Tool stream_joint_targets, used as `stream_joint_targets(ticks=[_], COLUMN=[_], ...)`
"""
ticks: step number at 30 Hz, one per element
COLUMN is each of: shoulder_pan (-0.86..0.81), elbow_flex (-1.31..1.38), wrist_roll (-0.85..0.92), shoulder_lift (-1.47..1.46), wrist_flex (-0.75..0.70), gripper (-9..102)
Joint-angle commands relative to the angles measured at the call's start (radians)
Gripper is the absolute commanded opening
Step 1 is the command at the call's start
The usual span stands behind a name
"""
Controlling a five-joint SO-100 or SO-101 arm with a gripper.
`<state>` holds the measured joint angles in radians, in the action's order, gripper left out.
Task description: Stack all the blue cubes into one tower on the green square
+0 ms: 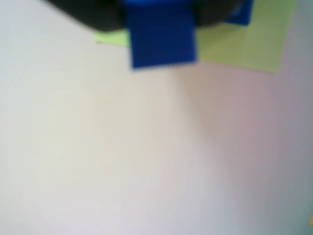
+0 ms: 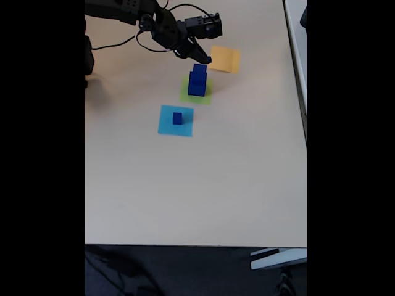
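Green square: the lime-green paper square lies flat on the pale counter; everything below is placed against it. In the wrist view it shows as a blurred green patch at the top edge.

Blue cubes: a larger cube stands on the green square in the fixed view, and a smaller cube is held above it by the hand. The smaller one is shifted a little toward the right of the picture.

Wrist view of cubes: a big blue cube face is held in front of the green square, between the dark out-of-focus fingers at the top; a second blue piece shows at the upper right over the green paper.

Hand: the hand holds the upper blue cube between its fingers. The fingers are closed on it.

Loose cube: a small blue cube rests on a light-blue paper square, below and left of the green square in the fixed view, well apart from the hand.

Orange-yellow square: this paper square lies up and right of the green square, near the hand.
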<state>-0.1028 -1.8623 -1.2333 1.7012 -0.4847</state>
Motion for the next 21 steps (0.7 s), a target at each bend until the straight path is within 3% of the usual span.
stream_joint_targets(ticks=[1,15,21], shoulder_pan=[0.023,0.166,0.221], elbow_flex=[0.118,0.357,0.477], wrist_roll=[-0.021,-0.233,-0.348], shoulder_lift=[-0.015,-0.267,-0.383], wrist_flex=[0.003,0.002,-0.071], gripper=[3,4,4])
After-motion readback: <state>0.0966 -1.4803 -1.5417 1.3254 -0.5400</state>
